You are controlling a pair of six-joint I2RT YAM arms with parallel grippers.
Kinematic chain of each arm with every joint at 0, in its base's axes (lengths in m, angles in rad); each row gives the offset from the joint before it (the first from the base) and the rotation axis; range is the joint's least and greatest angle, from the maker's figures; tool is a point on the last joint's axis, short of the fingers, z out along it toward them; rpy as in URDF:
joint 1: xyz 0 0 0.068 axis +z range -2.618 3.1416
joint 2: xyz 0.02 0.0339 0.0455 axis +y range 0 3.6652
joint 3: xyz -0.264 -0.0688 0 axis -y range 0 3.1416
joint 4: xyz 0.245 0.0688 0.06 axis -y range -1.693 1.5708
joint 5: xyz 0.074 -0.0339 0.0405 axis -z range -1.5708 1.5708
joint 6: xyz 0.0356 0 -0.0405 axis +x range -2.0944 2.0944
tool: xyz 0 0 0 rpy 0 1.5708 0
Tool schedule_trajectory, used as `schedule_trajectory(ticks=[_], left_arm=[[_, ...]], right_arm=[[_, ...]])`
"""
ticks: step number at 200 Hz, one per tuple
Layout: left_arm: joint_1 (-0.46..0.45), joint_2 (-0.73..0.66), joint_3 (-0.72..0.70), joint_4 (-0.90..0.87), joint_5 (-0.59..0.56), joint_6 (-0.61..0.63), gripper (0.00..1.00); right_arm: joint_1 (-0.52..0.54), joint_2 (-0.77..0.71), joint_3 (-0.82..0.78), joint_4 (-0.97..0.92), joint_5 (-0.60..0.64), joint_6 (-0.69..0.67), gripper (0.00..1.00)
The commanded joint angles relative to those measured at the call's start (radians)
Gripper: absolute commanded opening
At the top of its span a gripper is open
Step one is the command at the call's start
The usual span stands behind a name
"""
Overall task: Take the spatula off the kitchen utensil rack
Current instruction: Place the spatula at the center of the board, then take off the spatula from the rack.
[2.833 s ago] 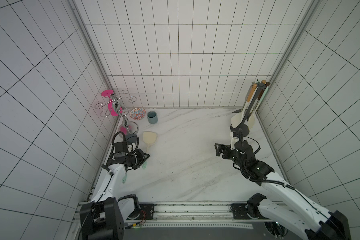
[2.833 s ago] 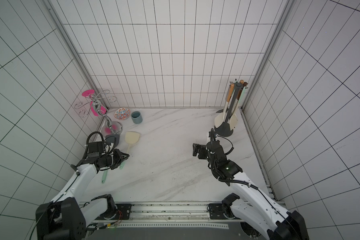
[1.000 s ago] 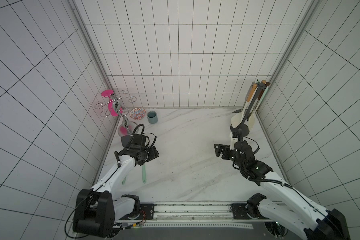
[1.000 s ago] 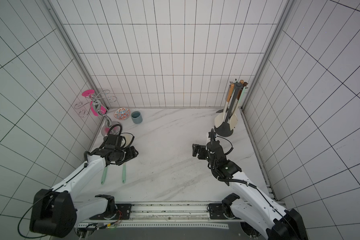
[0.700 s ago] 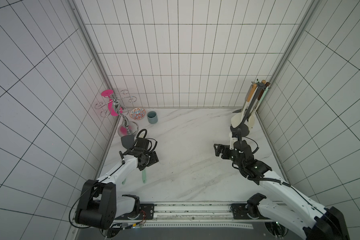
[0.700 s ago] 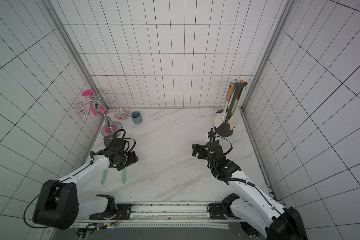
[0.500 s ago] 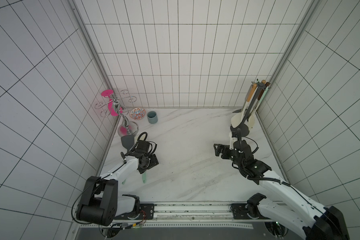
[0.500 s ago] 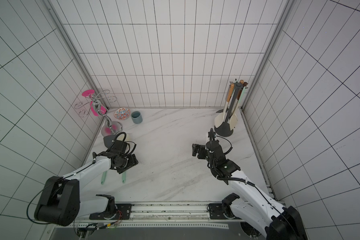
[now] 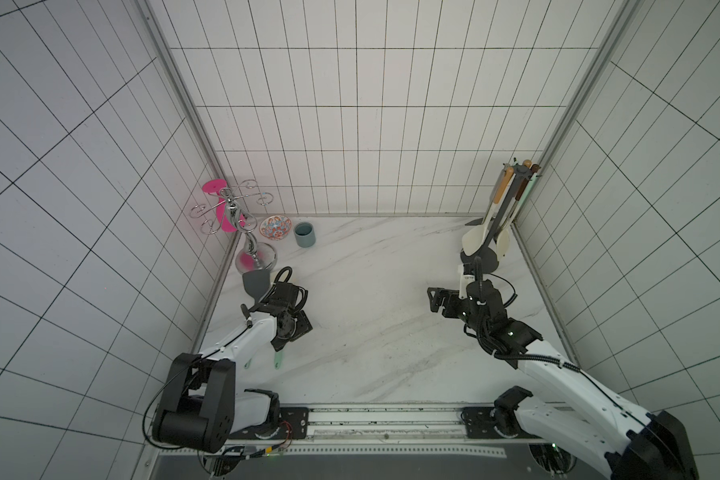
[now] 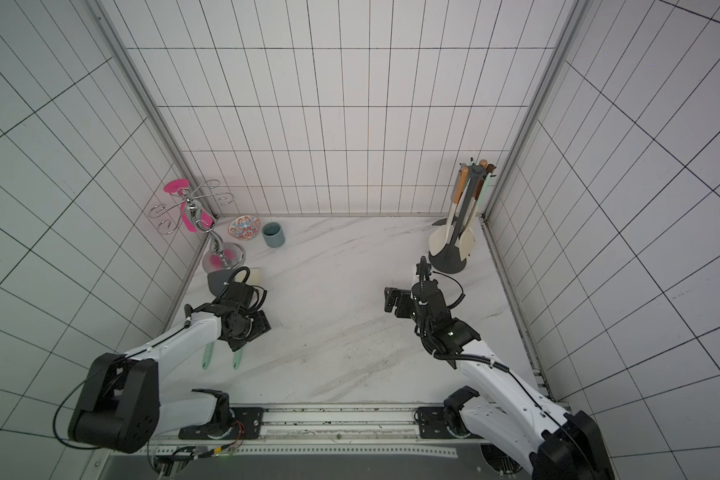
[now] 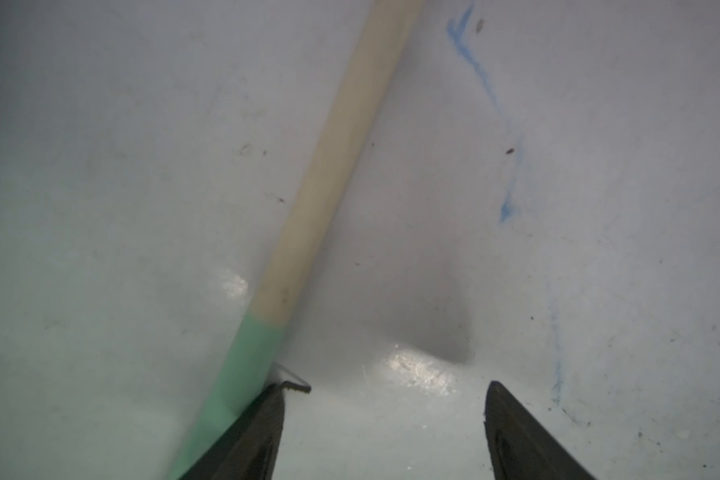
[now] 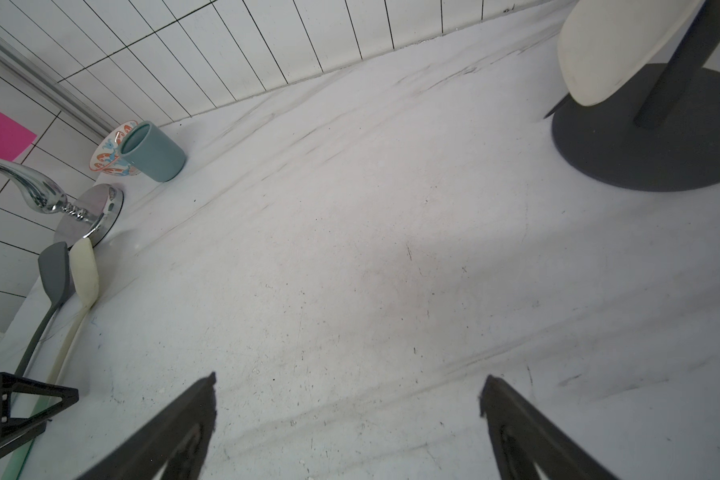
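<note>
While the kitchen utensil rack (image 10: pixel 447 262) stands at about 1 o'clock on the bench (image 9: pixel 371 332), close to the corner of the tiled walls, two spatulas lie flat at about 9 o'clock, well apart from it. Several cream and wooden-handled utensils hang from the rack's top ring. The grey spatula (image 9: pixel 254 283) and the cream spatula (image 10: pixel 255 275) lie side by side, heads toward 12 o'clock and just short of the foot of a shiny chrome stand (image 9: pixel 250 245) at 10 o'clock. Their green handle ends (image 9: pixel 278 360) point toward 6 o'clock.

The left end effector (image 9: pixel 294 328) hangs low over the handles, between 8 and 9 o'clock. In the left wrist view its jaws stand well apart and grip nothing: bare bench shows between them. The cream spatula's handle (image 11: pixel 329 158) runs past the outer side of one finger (image 11: pixel 262 415), not between the pair.

The right end effector (image 9: pixel 437 299) hovers at about 3 o'clock, its jaws spread fully and empty, pointing toward 9 o'clock. A patterned bowl (image 9: pixel 274 227) and a blue-grey cup (image 9: pixel 304 235) sit together at 11 o'clock by the back wall.
</note>
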Motion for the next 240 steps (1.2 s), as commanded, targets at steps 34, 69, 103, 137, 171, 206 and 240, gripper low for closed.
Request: schedule_trajectory(ticks=[34,69,103,137,171,206,240], left_arm=[[0.017,-0.061,-0.004,-0.027,-0.03,-0.014,0.77],[-0.043,-0.145,0.046,-0.029,0.02,-0.001,0.77],[-0.114,-0.265,0.122,-0.014,-0.012,0.036,0.79],[-0.254,-0.333,0.125,0.126,-0.09,0.068,0.82],[-0.411,-0.321,0.067,0.343,-0.151,0.112,0.96],[-0.536,-0.282,-0.074,0.697,-0.173,0.18,0.97],[-0.627,-0.176,-0.163,0.97,-0.219,0.278,0.97]], right_arm=[[-0.011,0.0,-0.051,0.017,-0.005,0.012,0.99],[-0.01,-0.005,-0.058,0.024,-0.003,0.014,0.99],[-0.011,-0.041,-0.105,0.089,-0.008,0.004,0.99],[-0.01,-0.057,-0.153,0.173,-0.037,-0.019,0.99],[-0.009,-0.087,-0.231,0.287,-0.041,-0.046,0.99],[-0.01,-0.092,-0.243,0.311,-0.049,-0.039,0.99],[-0.01,-0.044,-0.24,0.339,-0.079,-0.02,0.99]])
